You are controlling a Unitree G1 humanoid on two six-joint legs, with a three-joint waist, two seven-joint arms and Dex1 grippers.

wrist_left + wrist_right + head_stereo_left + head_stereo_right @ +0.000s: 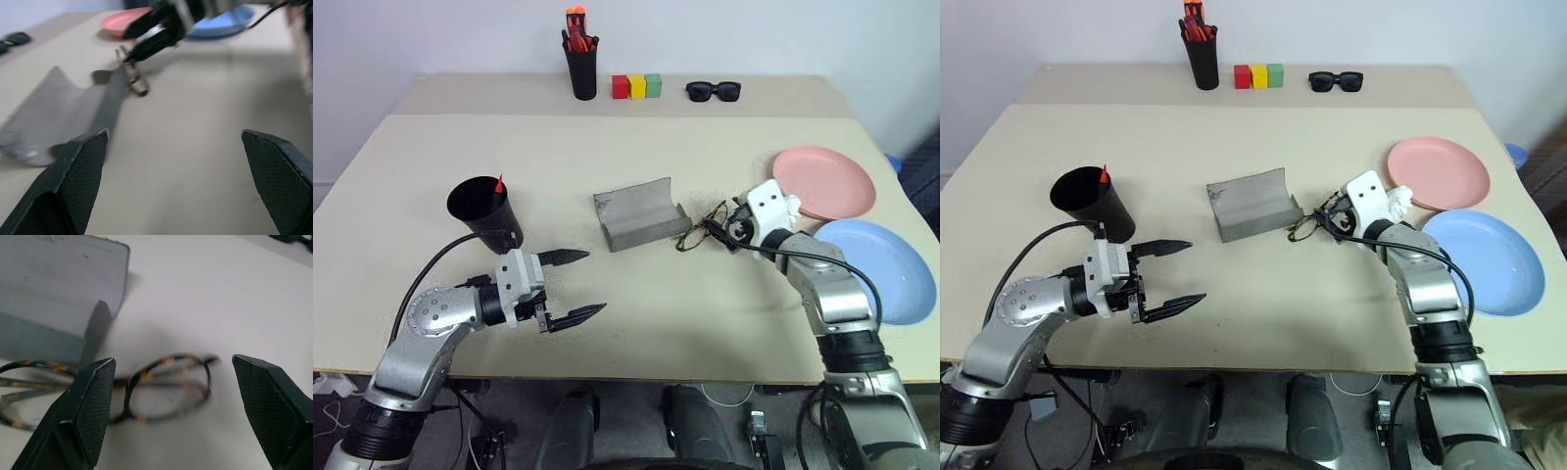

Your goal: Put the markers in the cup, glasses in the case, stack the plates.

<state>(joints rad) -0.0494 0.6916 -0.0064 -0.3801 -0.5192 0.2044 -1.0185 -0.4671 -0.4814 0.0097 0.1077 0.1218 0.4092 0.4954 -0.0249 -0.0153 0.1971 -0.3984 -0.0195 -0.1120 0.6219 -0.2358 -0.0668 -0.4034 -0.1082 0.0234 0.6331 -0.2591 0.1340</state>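
Beige bench (607,294) against a pale wall, seen from the robot's head. Right tool (728,228), fingers wide apart and empty, reaches toward the glasses (700,233), which lie on the bench just beside the near right corner of the open grey case (639,213), near mid-bench; in the right wrist view the tortoiseshell frame (166,391) lies between the two fingertips (93,396), not yet gripped. Left tool (566,288), likewise wide apart and empty, hangs above the near left part of the bench, just in front of the cup (485,212). One red-tipped marker end (498,184) rises from the cup; whether a second marker lies inside cannot be told. Salmon plate (824,181) and blue plate (875,268) rest side by side at the right edge, apparently touching or slightly overlapping, not stacked. Risks, as a judgement: the thin frame may slip or twist if the fingers close on a lens instead of the rim, a temple arm may catch on the case wall, and a push could slide the light case away. Count: one cup, one case, one pair of glasses, two plates, one marker visible; also one pen pot (581,69) with orange-capped pens, three coloured blocks (636,86) and one pair of black sunglasses (713,91) along the far edge.
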